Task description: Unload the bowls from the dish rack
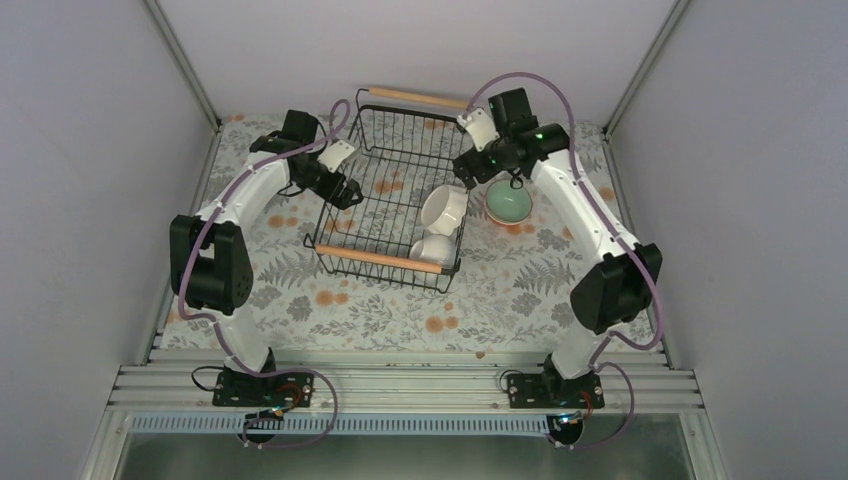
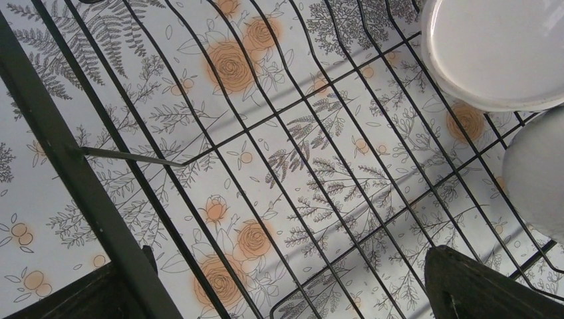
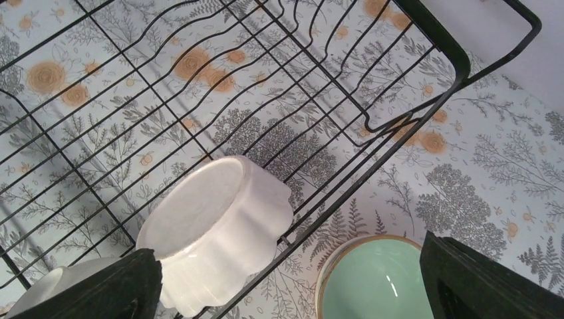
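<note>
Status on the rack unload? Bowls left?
One out: the mint-green bowl sits on the table beside the dish rack. Nothing held: the right hand hangs open over the rack edge there, the left hand open over bare wire. Left: the scalloped white bowl and the plain white bowl, both in the rack.

The floral-patterned table (image 1: 400, 310) carries the dish rack (image 1: 390, 259), with a mint-green bowl (image 1: 509, 203) just beside it.
</note>
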Tool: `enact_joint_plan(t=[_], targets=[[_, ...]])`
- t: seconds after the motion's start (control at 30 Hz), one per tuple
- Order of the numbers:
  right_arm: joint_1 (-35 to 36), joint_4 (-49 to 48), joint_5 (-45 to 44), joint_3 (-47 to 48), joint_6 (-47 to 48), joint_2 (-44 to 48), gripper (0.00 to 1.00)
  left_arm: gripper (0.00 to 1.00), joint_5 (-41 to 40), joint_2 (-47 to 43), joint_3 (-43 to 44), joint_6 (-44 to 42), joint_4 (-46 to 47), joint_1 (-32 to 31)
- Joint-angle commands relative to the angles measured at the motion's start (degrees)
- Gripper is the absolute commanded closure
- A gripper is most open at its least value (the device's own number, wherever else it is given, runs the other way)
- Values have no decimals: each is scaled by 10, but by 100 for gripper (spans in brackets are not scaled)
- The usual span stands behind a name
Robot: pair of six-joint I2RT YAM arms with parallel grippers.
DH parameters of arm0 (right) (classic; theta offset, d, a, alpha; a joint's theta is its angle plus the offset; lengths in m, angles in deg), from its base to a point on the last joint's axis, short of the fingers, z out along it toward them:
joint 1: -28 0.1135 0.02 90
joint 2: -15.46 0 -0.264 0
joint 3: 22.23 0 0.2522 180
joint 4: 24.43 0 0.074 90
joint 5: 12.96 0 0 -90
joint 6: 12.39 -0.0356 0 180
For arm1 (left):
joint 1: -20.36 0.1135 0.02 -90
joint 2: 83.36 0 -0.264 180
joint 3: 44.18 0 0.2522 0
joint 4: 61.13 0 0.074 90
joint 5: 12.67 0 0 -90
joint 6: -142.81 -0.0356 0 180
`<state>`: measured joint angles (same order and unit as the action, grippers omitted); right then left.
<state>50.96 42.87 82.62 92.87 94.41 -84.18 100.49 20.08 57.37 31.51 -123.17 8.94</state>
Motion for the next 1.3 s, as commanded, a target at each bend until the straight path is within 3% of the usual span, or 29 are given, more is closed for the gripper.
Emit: enact_joint_plan(t=[0.0, 0.13, 0.33, 0.83, 1.0, 1.27], targets=[[-1, 20, 45, 7, -6, -27, 7, 0, -2, -16, 5, 10, 7, -4], [3, 52, 61, 46, 0, -61, 12, 0, -2, -19, 5, 10, 5, -3], [22, 78, 48, 90, 10, -101, 11, 0, -5, -22, 1, 11, 6, -4], [66, 198, -55, 215, 70, -221, 9, 0, -9, -17, 7, 13, 6, -4], [67, 201, -113, 187, 137, -187, 0, 0, -10, -20, 2, 12, 8, -3], [65, 202, -129, 117, 195, -136, 1, 0, -10, -17, 2, 12, 10, -3]])
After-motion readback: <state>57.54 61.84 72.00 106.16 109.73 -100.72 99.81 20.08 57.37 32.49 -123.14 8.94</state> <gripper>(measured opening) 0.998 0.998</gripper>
